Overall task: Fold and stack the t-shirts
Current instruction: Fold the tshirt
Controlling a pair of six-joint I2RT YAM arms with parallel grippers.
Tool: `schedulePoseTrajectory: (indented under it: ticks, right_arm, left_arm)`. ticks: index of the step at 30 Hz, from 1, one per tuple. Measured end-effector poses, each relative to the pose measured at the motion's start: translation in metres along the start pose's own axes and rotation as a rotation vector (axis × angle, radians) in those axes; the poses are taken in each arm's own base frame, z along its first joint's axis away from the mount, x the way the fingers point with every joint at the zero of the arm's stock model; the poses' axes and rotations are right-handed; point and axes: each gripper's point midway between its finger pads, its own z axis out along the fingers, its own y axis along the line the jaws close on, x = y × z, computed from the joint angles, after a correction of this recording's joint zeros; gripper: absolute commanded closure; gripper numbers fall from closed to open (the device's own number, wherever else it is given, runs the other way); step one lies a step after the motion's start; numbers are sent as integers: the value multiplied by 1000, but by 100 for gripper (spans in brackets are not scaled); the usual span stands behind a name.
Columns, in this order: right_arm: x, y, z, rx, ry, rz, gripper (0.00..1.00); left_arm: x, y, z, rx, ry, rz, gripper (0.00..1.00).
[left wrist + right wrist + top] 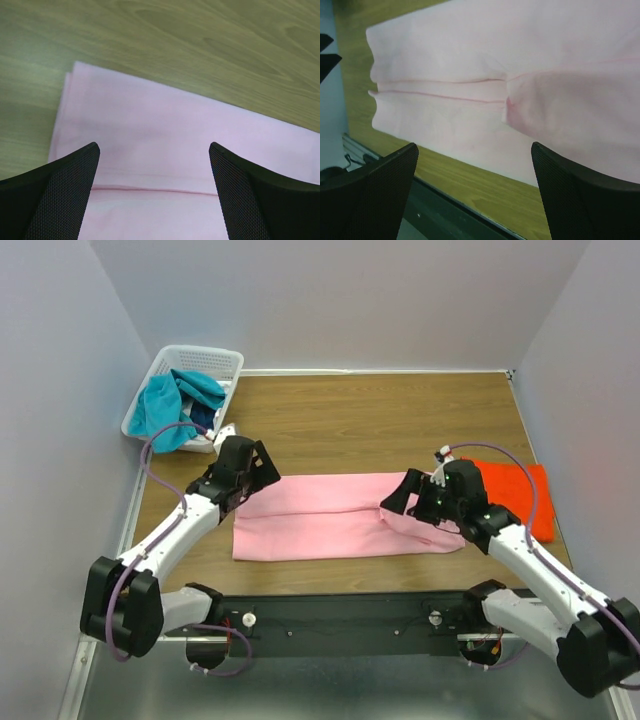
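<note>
A light pink t-shirt [320, 515] lies flat mid-table, folded into a long strip with a seam along its middle. My left gripper [262, 468] hovers open over its left end. In the left wrist view the open gripper [154, 145] frames bare pink cloth [160, 125] and holds nothing. My right gripper [398, 498] stands open over the strip's right end. In the right wrist view that gripper [474, 145] is empty above the pink shirt [470, 75], where a flap [570, 100] lies turned over. A folded bright orange t-shirt [520, 490] rests at the right, partly behind the right arm.
A white basket [205, 355] sits at the back left corner, with teal [165, 410] and dark blue garments spilling over its side. The wooden table [380, 420] is walled on three sides. A dark rail [340, 620] runs along the near edge between the arm bases.
</note>
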Motion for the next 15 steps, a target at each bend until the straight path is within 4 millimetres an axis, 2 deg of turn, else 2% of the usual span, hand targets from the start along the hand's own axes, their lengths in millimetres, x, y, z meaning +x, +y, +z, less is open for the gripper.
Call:
schedulePoseTrajectory:
  ticks: [3, 5, 7, 10, 15]
  right_arm:
    - [-11, -6, -12, 63, -82, 48, 0]
    - [-11, -16, -14, 116, -94, 81, 0]
    - [-7, -26, -11, 168, -85, 106, 0]
    - [3, -47, -2, 266, -43, 144, 0]
    - [14, -83, 15, 427, 14, 167, 0]
  left_arm:
    - [-3, -34, -5, 85, -9, 46, 2]
    - [5, -52, -4, 134, 9, 84, 2]
    - [15, -60, 2, 162, 38, 109, 2]
    - [39, -54, 21, 154, 114, 145, 2]
    - [70, -38, 34, 132, 198, 173, 2]
